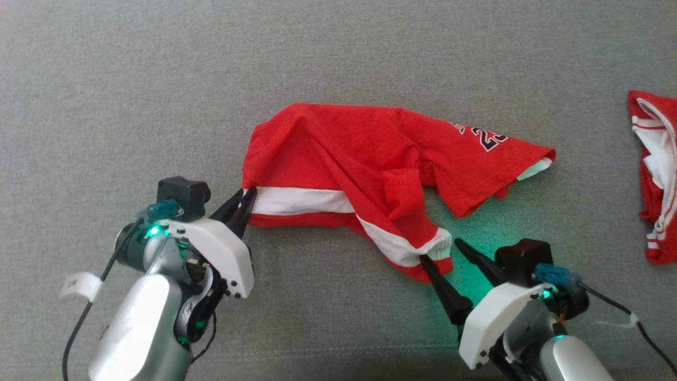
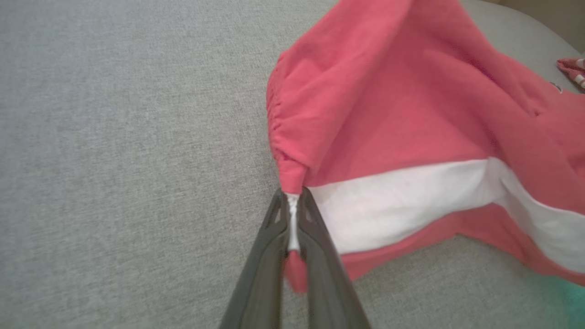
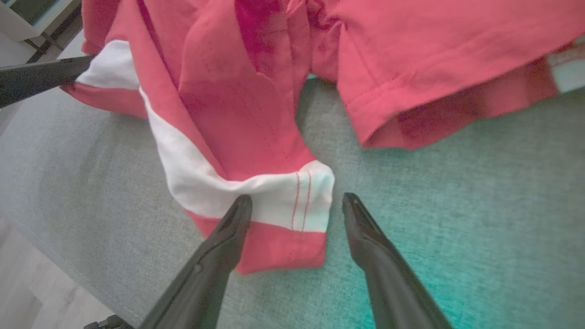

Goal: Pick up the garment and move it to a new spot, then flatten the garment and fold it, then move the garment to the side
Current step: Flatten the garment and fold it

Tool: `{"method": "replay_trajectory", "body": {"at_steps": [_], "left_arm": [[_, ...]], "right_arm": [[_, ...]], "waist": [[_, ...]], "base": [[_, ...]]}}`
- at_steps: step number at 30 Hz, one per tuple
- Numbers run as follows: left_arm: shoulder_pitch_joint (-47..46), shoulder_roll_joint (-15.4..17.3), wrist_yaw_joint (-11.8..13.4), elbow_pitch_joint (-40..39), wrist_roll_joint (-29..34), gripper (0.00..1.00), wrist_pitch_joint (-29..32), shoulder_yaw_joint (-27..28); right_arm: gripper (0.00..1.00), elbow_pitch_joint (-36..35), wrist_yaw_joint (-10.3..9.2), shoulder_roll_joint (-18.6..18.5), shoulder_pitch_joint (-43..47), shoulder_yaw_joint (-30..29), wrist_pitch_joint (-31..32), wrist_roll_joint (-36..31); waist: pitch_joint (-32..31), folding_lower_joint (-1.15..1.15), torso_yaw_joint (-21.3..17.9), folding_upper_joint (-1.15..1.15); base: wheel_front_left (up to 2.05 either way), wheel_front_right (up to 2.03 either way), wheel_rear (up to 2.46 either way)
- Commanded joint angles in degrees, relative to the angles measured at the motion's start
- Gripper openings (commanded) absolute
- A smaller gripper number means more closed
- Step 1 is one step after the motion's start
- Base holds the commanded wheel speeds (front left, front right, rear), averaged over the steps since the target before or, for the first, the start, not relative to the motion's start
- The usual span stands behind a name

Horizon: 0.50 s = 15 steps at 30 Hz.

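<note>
The garment [image 1: 370, 159] is a red jersey with a white band and dark numbers, lying crumpled on the grey fabric surface. My left gripper [image 1: 246, 196] is shut on the garment's left corner, where the white band [image 2: 402, 201] meets the red hem; the left wrist view shows cloth pinched between the two fingers [image 2: 315, 246]. My right gripper [image 1: 440, 250] stands open at the garment's lower right corner [image 3: 283, 219]. One fingertip [image 3: 242, 203] rests over that corner and the other [image 3: 349, 201] is on bare surface beside it.
A second red and white garment [image 1: 656, 174] lies at the far right edge. The grey cushion [image 1: 158, 79] stretches wide behind and to the left. Its front edge and a pale floor [image 3: 27, 283] show in the right wrist view.
</note>
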Motion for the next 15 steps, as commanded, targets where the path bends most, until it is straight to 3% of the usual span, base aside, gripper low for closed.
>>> {"method": "replay_trajectory", "body": {"at_steps": [1, 2, 3, 4, 15], "left_arm": [[-2.94, 0.89, -0.08, -1.64, -0.19, 0.0, -0.6, 1.67], [-3.01, 0.86, -0.06, -1.58, -0.22, 0.0, -0.76, 1.64], [-3.08, 0.84, -0.05, -1.52, -0.25, 0.0, -0.92, 1.62], [-3.12, 0.8, -0.03, -1.47, -0.28, 0.0, -1.09, 1.58], [-2.87, 0.86, 0.17, -2.13, -0.37, 0.0, -4.33, 1.55]], "right_arm": [[1.0, -1.56, -0.04, -0.82, -1.16, 1.55, 0.17, 0.72], [0.78, -1.49, -0.04, -1.02, -1.37, 1.69, 0.35, 1.05], [0.43, -1.32, -0.04, -1.08, -1.49, 1.86, 0.7, 1.68], [0.0, -1.16, -0.04, -1.19, -1.61, 1.95, 1.01, 2.17], [0.0, -3.41, -0.04, -2.38, -2.14, 0.27, -2.15, 5.23]], "waist": [[0.17, 0.0, 0.16, 0.0], [0.29, 0.0, 0.24, 0.0], [0.38, 0.0, 0.29, 0.0], [0.44, 0.0, 0.35, 0.0], [-0.48, 0.0, 0.48, 0.0]], "base": [[0.0, 0.0, 0.0], [0.0, 0.0, 0.0], [0.0, 0.0, 0.0], [0.0, 0.0, 0.0], [0.0, 0.0, 0.0]]}}
